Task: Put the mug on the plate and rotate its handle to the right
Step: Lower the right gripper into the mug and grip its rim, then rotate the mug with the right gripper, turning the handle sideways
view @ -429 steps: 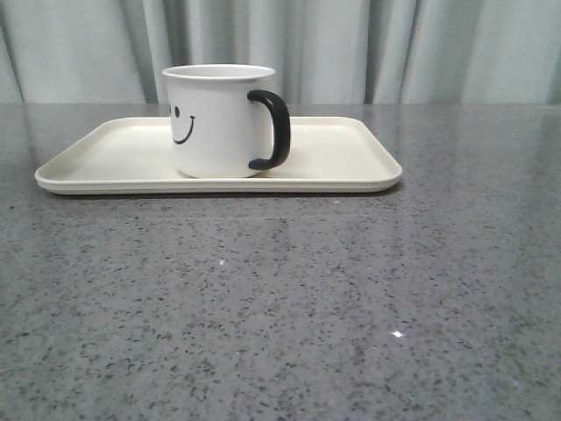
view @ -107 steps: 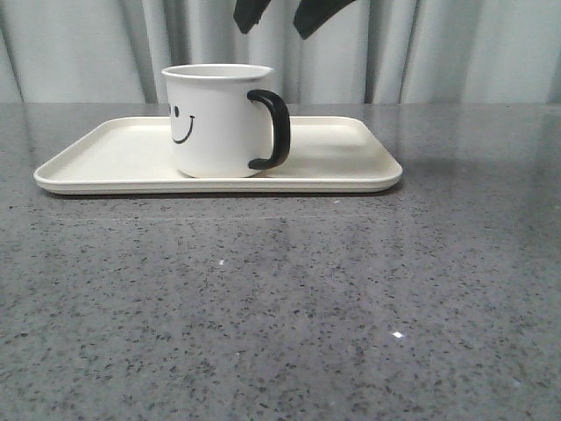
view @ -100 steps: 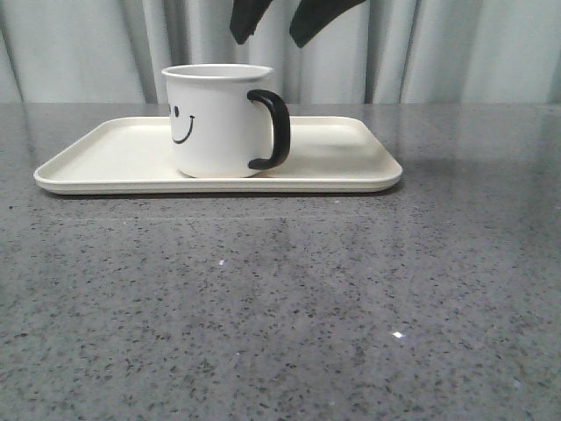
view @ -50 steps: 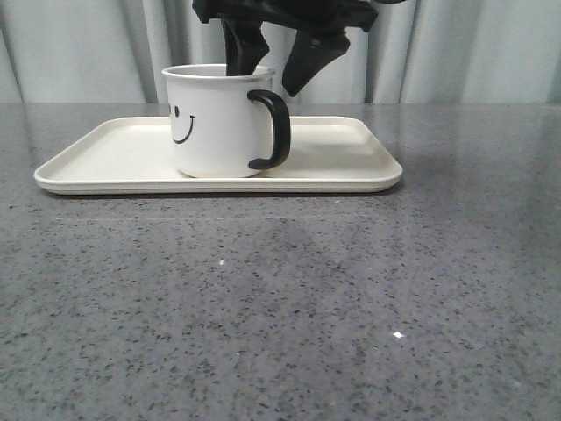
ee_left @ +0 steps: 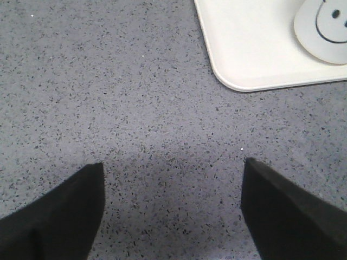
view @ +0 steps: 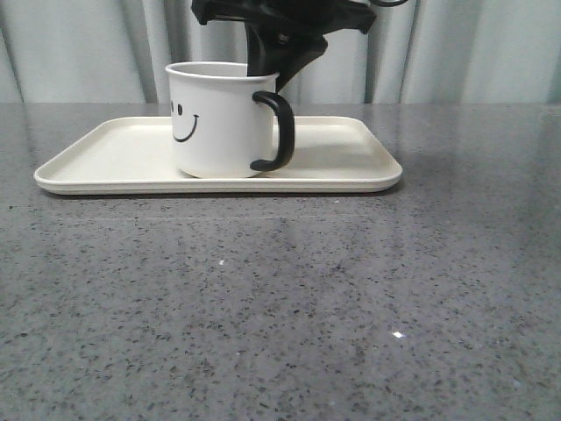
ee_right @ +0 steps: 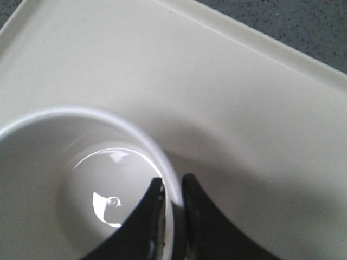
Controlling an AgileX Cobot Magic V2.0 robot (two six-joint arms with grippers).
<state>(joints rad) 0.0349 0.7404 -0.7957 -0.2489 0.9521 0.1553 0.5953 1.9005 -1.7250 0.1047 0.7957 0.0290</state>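
The white mug (view: pixel 219 123) with a black smiley face stands upright on the cream plate (view: pixel 351 167), about at its middle. Its black handle (view: pixel 282 132) points to the right. My right gripper (view: pixel 273 70) reaches down from above and is shut on the mug's rim just above the handle. In the right wrist view one finger sits inside the mug (ee_right: pixel 65 206) and the other outside, the right gripper (ee_right: pixel 173 192) pinching the wall over the plate (ee_right: pixel 244 97). My left gripper (ee_left: pixel 172 206) hangs open over bare table, apart from the plate's corner (ee_left: pixel 249 49) and the mug (ee_left: pixel 322 27).
The grey speckled table (view: pixel 280 307) stretches in front of the plate. A pale curtain (view: pixel 473 53) hangs behind the table's far edge.
The right gripper came down from the top of the front view and shut on the mug's rim. The mug shifted slightly to the right.
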